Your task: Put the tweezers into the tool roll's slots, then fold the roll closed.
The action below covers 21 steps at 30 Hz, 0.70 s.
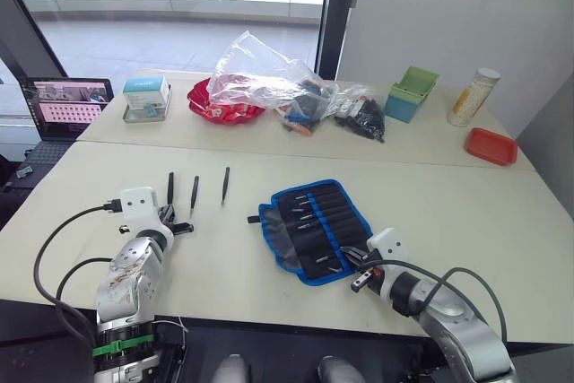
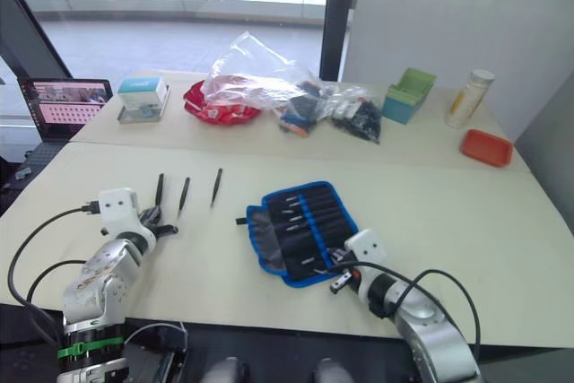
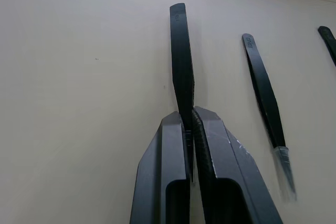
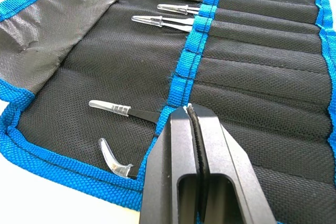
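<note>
The tool roll [image 1: 316,224] lies open and flat on the near table, black with blue edging. Several tweezers with clear tip caps [image 4: 157,21] sit in its slots [image 4: 262,51]. My right gripper [image 1: 352,258] hovers over the roll's near edge, shut with nothing between its fingers [image 4: 220,150]. Three loose black tweezers lie in a row left of the roll. My left gripper [image 1: 172,219] is shut on the near end of the leftmost one [image 3: 181,61]. The middle tweezer [image 1: 194,193] and the right tweezer [image 1: 225,184] rest free on the table.
On the far table stand a small box [image 1: 145,96], a red bowl [image 1: 220,109] under clear plastic bags [image 1: 269,82], a green container [image 1: 411,93], a bottle [image 1: 473,96] and a red tray [image 1: 491,146]. A laptop [image 1: 67,103] sits far left.
</note>
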Each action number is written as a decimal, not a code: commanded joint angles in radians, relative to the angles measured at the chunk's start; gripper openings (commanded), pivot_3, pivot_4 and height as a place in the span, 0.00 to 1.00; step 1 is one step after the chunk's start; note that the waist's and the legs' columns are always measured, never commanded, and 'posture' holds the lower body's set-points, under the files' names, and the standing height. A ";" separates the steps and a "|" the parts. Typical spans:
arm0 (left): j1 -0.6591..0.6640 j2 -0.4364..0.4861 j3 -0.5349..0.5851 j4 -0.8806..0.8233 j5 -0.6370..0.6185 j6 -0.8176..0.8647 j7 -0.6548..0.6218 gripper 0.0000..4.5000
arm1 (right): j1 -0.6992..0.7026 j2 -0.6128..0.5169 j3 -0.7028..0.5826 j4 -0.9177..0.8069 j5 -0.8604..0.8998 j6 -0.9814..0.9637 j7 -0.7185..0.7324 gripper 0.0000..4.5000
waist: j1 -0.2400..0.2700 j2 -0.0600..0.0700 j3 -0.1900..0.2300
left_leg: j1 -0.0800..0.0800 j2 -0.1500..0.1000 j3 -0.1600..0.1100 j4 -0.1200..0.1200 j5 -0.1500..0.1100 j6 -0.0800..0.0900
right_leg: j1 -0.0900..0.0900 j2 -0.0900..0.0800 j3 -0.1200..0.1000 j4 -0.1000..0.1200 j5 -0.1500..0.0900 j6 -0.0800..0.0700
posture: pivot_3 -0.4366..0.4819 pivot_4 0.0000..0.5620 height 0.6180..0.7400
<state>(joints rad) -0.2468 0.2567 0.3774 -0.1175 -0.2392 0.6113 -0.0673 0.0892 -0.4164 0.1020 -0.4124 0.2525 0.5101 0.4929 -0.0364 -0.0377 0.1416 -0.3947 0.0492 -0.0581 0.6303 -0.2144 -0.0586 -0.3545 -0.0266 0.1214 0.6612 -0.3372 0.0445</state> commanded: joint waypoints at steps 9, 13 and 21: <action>-0.064 0.168 -0.088 -0.207 -0.112 -0.003 -0.234 0.00 | 0.023 0.000 0.044 0.038 -0.001 0.040 0.013 0.00 | -0.006 -0.002 0.002 | 0.000 0.000 0.000 -0.001 0.000 0.000 | 0.000 0.000 0.000 -0.001 0.000 0.000 | 0.48 0.27 0.86; -0.117 0.209 -0.123 -0.234 -0.234 0.093 -0.352 0.00 | 0.018 0.003 0.046 0.041 -0.002 0.041 0.010 0.00 | -0.008 -0.002 0.002 | 0.000 0.000 0.000 -0.001 0.000 0.000 | 0.000 0.000 -0.001 -0.002 0.000 0.000 | 0.48 0.27 0.86; -0.245 0.385 -0.377 -0.224 -0.294 0.291 -0.582 0.00 | 0.015 0.017 0.060 0.051 -0.016 0.032 0.000 0.00 | -0.013 -0.002 0.006 | 0.000 0.000 0.000 -0.002 0.000 0.000 | -0.001 0.001 0.000 -0.002 0.000 0.000 | 0.48 0.27 0.86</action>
<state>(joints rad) -0.4729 0.6214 0.0548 -0.3160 -0.5337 0.8711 -0.6034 0.0826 -0.4014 0.1097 -0.4069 0.2494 0.5098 0.4883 -0.0493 -0.0398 0.1474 -0.3945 0.0495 -0.0575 0.6287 -0.2144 -0.0587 -0.3552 -0.0259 0.1215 0.6594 -0.3373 0.0446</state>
